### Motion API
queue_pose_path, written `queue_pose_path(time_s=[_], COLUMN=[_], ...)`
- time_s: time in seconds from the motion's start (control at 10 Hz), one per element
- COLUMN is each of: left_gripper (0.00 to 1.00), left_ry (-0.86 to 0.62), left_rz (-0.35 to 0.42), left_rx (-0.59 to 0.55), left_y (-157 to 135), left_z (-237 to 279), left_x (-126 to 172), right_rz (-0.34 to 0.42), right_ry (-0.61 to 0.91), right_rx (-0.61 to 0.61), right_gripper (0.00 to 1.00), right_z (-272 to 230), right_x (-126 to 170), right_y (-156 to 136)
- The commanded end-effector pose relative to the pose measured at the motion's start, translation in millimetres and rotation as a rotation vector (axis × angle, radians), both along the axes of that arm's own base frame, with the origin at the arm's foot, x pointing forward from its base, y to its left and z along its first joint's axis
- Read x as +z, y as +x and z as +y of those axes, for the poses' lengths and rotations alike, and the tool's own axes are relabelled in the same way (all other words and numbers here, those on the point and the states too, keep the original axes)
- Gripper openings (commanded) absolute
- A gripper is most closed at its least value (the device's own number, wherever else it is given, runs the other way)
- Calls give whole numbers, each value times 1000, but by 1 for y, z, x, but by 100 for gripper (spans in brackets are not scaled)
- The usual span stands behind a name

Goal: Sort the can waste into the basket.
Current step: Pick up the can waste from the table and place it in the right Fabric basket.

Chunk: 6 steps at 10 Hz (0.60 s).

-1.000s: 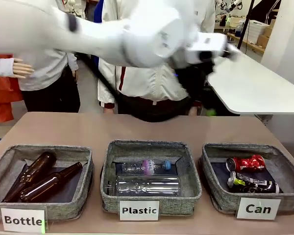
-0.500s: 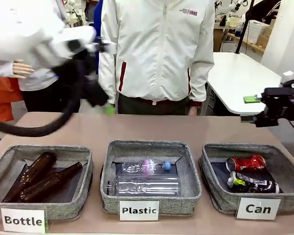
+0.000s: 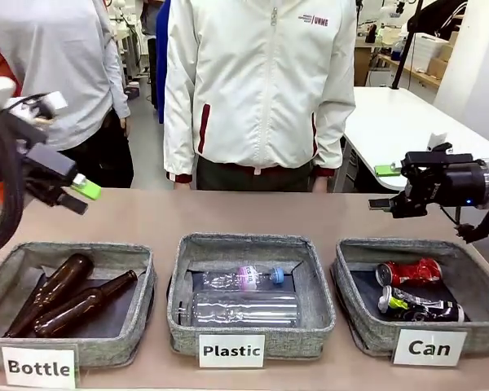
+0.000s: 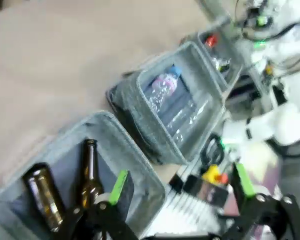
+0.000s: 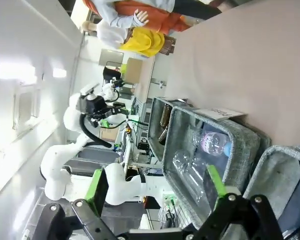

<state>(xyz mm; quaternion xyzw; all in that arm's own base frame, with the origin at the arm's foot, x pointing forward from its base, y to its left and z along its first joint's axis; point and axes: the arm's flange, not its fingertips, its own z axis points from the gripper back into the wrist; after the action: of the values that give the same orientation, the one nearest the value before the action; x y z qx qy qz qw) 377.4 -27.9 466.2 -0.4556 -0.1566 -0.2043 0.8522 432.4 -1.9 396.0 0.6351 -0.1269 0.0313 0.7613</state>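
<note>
The shiny red crushed can (image 3: 409, 271) and the black printed can (image 3: 416, 305) lie side by side inside the grey "Can" basket (image 3: 477, 287) at the front right of the table. My right gripper (image 3: 383, 187) hovers open above and behind that basket's far left corner, holding nothing. Over the table's left end, above the "Bottle" basket (image 3: 138, 262), my left gripper (image 3: 77, 195) is open and holds nothing. In the left wrist view its fingers (image 4: 120, 185) point down the row of baskets, with the red can (image 4: 211, 40) far off. The right wrist view shows the "Plastic" basket's rim (image 5: 285, 165) beyond the open fingers (image 5: 215, 181).
The "Plastic" basket (image 3: 187, 285) in the middle holds two clear bottles (image 3: 244, 308). Two brown glass bottles (image 3: 81, 303) lie in the "Bottle" basket. A person in a white jacket (image 3: 261, 90) stands at the far edge. A white table (image 3: 416, 138) stands behind on the right.
My left arm has swung from over the table's middle back to the far left. My right gripper has come into view at the right and shifted slightly left. The cans lie unmoved.
</note>
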Motion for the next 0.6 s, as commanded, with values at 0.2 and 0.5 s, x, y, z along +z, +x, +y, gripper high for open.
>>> queue_pose_path(time_s=[0.2, 0.5], left_gripper=[100, 100], left_ry=[-388, -261], left_rz=[-153, -52], left_rx=[344, 207], left_y=[-3, -7], left_z=[38, 49], left_x=[-63, -29], right_rz=[14, 4], right_ry=[11, 9], right_rx=[-73, -16], right_gripper=[100, 100], right_z=[-17, -10], right_x=[21, 8], right_y=[18, 5])
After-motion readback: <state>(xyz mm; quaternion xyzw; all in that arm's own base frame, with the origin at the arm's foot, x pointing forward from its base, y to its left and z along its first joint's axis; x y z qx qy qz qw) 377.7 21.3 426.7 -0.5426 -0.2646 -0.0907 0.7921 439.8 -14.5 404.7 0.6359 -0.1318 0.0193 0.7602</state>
